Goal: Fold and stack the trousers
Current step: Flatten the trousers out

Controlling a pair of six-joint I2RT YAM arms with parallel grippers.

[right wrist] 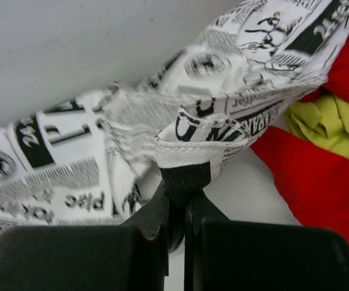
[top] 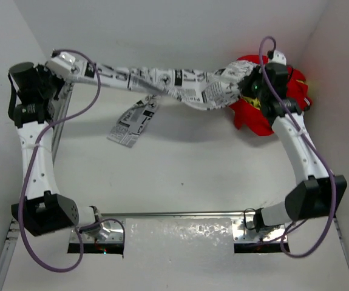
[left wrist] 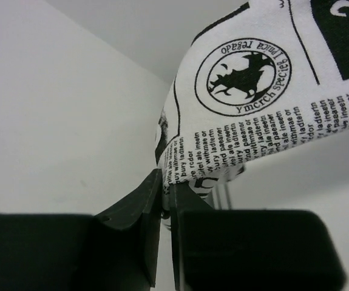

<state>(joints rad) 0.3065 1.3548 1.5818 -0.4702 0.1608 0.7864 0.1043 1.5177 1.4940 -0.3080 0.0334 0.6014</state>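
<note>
Stretching the trousers (top: 174,85) over the table (top: 192,170) between left gripper (left wrist: 165,188) and right gripper (right wrist: 183,194), both clamped on cloth, crowding a red garment (top: 253,118).

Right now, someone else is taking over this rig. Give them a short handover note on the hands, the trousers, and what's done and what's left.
Left hand: shut on an edge of the trousers, at the far left.
Right hand: shut on a hem of the trousers, at the far right, over a red cloth with some yellow-green on it.
Trousers: stretched between the two hands across the far side of the table, with one part hanging down mid-span.
Done: picked up and spread out.
Left: no fold shows yet. Fold them, then stack them.
</note>
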